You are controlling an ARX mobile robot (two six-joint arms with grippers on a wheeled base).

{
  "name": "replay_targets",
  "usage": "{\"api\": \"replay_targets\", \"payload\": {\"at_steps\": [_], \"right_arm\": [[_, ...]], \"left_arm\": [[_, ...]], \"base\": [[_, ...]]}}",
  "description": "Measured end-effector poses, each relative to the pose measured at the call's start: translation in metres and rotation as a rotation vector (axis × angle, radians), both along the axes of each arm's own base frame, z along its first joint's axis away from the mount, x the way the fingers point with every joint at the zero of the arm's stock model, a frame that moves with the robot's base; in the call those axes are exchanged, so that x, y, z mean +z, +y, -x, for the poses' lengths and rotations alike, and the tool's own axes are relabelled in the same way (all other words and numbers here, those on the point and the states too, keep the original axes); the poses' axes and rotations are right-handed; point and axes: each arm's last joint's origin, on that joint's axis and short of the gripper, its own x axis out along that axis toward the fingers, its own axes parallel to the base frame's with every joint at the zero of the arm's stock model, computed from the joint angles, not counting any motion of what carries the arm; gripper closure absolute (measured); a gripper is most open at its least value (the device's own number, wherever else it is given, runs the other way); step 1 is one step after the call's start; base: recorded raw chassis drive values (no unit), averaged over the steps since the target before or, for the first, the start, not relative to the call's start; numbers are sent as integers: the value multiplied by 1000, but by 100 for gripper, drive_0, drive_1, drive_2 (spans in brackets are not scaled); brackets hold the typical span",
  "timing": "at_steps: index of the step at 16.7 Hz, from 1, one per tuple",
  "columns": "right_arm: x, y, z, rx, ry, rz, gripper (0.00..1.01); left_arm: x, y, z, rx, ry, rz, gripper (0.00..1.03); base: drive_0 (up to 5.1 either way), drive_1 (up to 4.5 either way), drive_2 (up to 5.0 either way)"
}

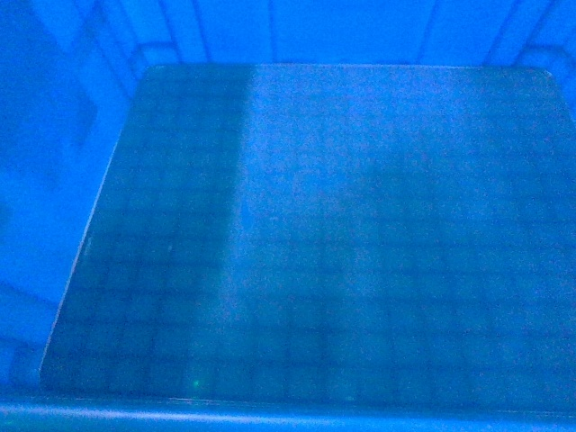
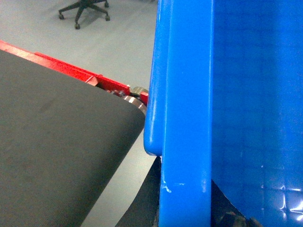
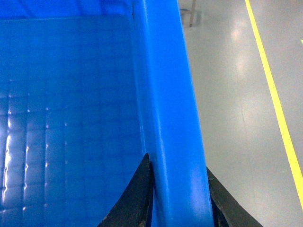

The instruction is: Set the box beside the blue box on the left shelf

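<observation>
The large rectangular blue plastic crate (image 1: pixel 342 234) fills the head view entirely: flat inner floor with a faint grid, ribbed inner walls at top and left, near rim along the bottom edge, nothing inside it. The crate sits close under the head camera, held between the two arms; the roller shelf appears in part, only in the left wrist view. Only the left wrist view shows a broad black flat surface (image 2: pixel 57 156) beside the crate's thick outer rim, a red metal frame (image 2: pixel 71 71) behind it, grey floor (image 2: pixel 118 42) and the base of a wheeled office chair (image 2: pixel 83 12). Only the right wrist view shows grey floor with a yellow painted line (image 3: pixel 274 109). The right gripper (image 3: pixel 177 198) is clamped on the crate's side wall, one dark finger (image 3: pixel 137 198) inside and one outside. Of the left gripper (image 2: pixel 189 217), only dark finger parts show at the crate's wall; its grip cannot be told
</observation>
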Motion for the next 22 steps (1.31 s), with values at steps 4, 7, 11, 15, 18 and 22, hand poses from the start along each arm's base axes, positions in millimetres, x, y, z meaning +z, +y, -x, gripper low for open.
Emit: {"api": "replay_targets", "payload": {"at_steps": [4, 7, 11, 15, 18, 22], "right_arm": [[0, 0, 0, 0, 1, 1, 84], [0, 0, 0, 0, 0, 0, 84], [0, 0, 0, 0, 1, 1, 84], [0, 0, 0, 0, 0, 0, 84], [0, 0, 0, 0, 1, 1, 84], [0, 0, 0, 0, 2, 1, 84]], "left_arm": [[0, 0, 0, 0, 0, 0, 94], [0, 0, 0, 0, 0, 0, 94], [0, 0, 0, 0, 0, 0, 94], [0, 0, 0, 0, 0, 0, 94], [0, 0, 0, 0, 0, 0, 94], [0, 0, 0, 0, 0, 0, 94]], "base": [[-135, -135, -135], [-160, -160, -160], [-148, -148, -148], [-153, -153, -153], [-136, -136, -136], [-77, -77, -77]]}}
